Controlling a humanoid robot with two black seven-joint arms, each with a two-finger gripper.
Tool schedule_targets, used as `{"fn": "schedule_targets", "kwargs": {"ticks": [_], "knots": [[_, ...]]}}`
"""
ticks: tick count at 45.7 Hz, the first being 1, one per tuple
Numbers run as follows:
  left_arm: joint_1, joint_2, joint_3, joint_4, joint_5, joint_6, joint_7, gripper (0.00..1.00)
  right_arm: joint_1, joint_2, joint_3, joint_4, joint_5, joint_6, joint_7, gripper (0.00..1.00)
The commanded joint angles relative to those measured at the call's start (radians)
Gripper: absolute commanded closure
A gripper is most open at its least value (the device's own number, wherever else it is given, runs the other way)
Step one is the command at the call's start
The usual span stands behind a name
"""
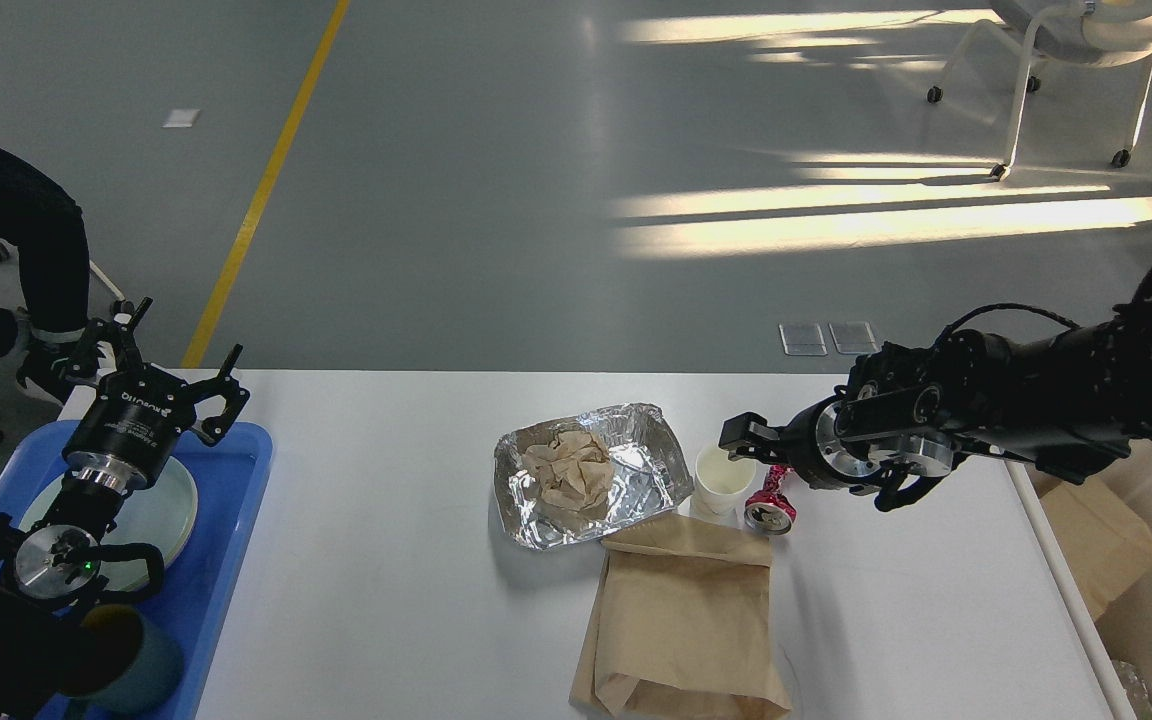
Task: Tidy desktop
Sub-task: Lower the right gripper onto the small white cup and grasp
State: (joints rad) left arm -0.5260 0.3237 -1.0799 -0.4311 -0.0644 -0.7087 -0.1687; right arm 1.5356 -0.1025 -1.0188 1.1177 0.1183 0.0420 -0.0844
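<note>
The desktop (386, 600) fills the lower view, much left: foil tray (591, 475), cup (724, 480), bag (681, 620) centre; left gripper (181, 365) (9 o'clock) spread empty, right gripper (744, 435) at 3 unclear.

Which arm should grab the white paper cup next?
Right. Its claw is already at the white paper cup; the left claw hangs open over the blue tray, far across the desktop.

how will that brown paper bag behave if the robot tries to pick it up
The brown paper bag lies flat and creased on the desktop, so it looks nearly empty: probably light and floppy, sagging when lifted by one edge. Lying this flat, it offers little to grip and may slide if pushed.
</note>
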Motion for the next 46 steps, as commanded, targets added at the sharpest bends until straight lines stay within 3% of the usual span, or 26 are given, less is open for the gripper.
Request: {"fn": "schedule_targets", "kwargs": {"ticks": [1,6,11,18,24,46], "knots": [[0.0,0.0,0.0,0.0,0.0,0.0,0.0,0.04,-0.061,0.046,0.0,-0.071,0.003,-0.004,0.0,0.05],[0.0,0.0,0.0,0.0,0.0,0.0,0.0,0.04,-0.1,0.066,0.0,-0.116,0.003,-0.005,-0.001,0.18],[0.0,0.0,0.0,0.0,0.0,0.0,0.0,0.04,-0.127,0.076,0.0,-0.154,0.004,-0.004,-0.001,0.25],[0.0,0.0,0.0,0.0,0.0,0.0,0.0,0.04,-0.146,0.078,0.0,-0.159,0.004,-0.004,-0.001,0.72],[0.001,0.0,0.0,0.0,0.0,0.0,0.0,0.04,-0.152,0.078,-0.003,-0.159,0.004,-0.004,-0.001,0.99],[0.0,0.0,0.0,0.0,0.0,0.0,0.0,0.04,-0.074,0.047,-0.021,-0.138,0.006,0.013,-0.003,1.0]]}}
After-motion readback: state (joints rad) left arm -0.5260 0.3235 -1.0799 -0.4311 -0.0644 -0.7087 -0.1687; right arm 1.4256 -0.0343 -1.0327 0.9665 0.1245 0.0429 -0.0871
